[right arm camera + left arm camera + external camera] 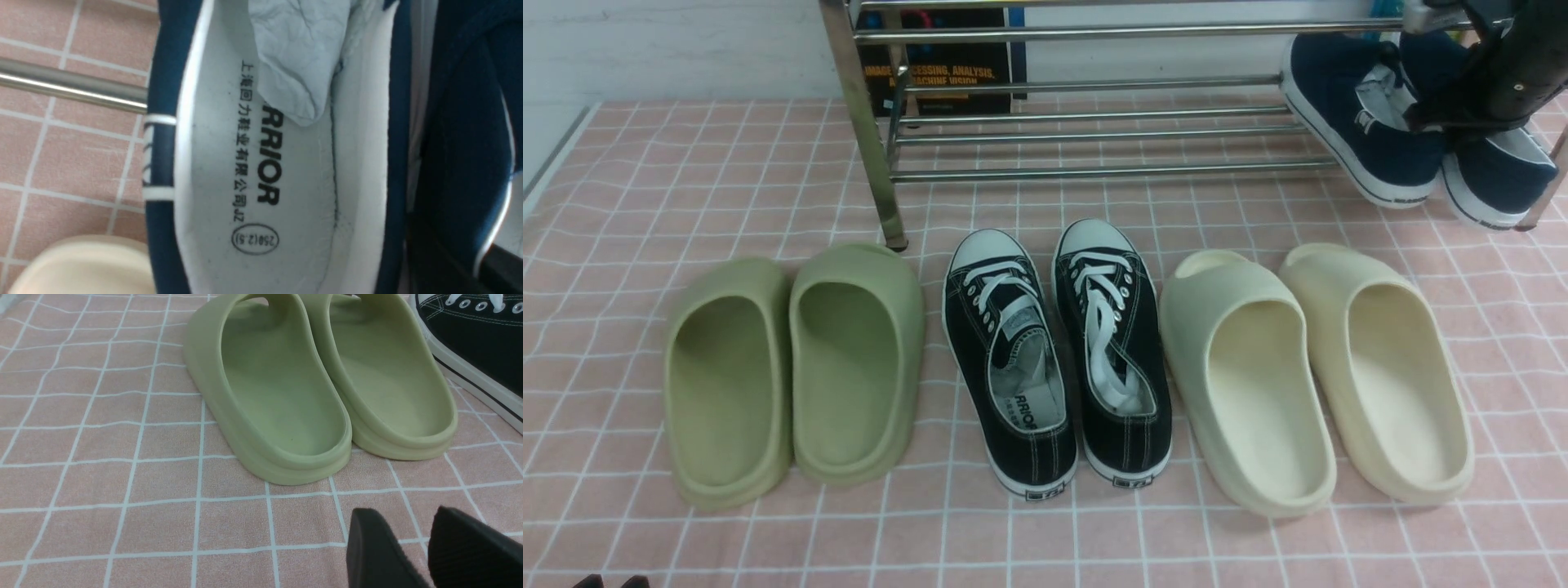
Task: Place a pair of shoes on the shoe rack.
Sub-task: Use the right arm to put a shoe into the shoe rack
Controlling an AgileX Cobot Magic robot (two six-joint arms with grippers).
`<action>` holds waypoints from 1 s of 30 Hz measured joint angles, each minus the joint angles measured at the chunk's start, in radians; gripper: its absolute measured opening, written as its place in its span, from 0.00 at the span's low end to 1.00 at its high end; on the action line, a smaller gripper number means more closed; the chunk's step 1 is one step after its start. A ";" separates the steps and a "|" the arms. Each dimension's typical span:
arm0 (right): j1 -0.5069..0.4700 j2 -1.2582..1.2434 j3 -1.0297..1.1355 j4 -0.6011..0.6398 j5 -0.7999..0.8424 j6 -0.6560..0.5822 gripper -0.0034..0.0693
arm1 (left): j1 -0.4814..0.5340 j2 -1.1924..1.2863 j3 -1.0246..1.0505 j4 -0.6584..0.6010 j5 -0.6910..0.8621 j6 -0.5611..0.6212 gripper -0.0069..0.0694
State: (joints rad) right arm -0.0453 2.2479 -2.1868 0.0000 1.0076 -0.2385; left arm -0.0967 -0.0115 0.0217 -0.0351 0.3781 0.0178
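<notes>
In the front view, I am seeing the pair of navy slip-on sneakers (pixel 1339 98) sitting at the right end of the shoe rack (pixel 1111 176), over its lower tier, heels projecting past the front bar; whether their soles are bearing on the bars I cannot tell. My right gripper (pixel 1431 124) is reaching in from the right and pinching the sneakers where they are meeting. Out on the checked cloth (pixel 980 547), green slides (pixel 858 359), black lace-up sneakers (pixel 1115 351) and cream slides (pixel 1258 392) are lying in a row before the rack, and a dark book (pixel 964 73) is standing behind its left end. In the left wrist view, my left gripper (pixel 402 522) is hanging near the green slides, its fingertips standing apart with nothing between them. In the right wrist view, I am looking down into one navy sneaker, where crumpled pale stuffing (pixel 296 61) is lying on the printed insole (pixel 265 163). The dark fingers (pixel 433 257) are closing on navy fabric beside it; exactly which layers they are gripping is staying unclear.
</notes>
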 joint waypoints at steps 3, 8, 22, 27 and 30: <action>0.000 -0.018 0.000 0.000 0.037 0.000 0.06 | 0.000 0.000 0.000 0.000 0.000 0.000 0.40; 0.001 -0.049 -0.002 -0.009 0.042 -0.002 0.06 | 0.000 0.000 0.000 0.001 0.000 0.000 0.40; 0.001 0.024 -0.003 -0.054 -0.127 0.015 0.06 | 0.000 0.000 0.000 0.001 0.000 0.000 0.40; 0.003 0.038 -0.003 -0.053 -0.134 0.106 0.07 | 0.000 0.000 0.000 0.001 0.000 0.000 0.40; 0.003 0.038 -0.003 -0.053 -0.140 0.131 0.10 | 0.000 0.000 0.000 0.001 0.000 0.000 0.40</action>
State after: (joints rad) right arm -0.0418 2.2857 -2.1901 -0.0526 0.8678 -0.1076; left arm -0.0967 -0.0115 0.0217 -0.0343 0.3781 0.0178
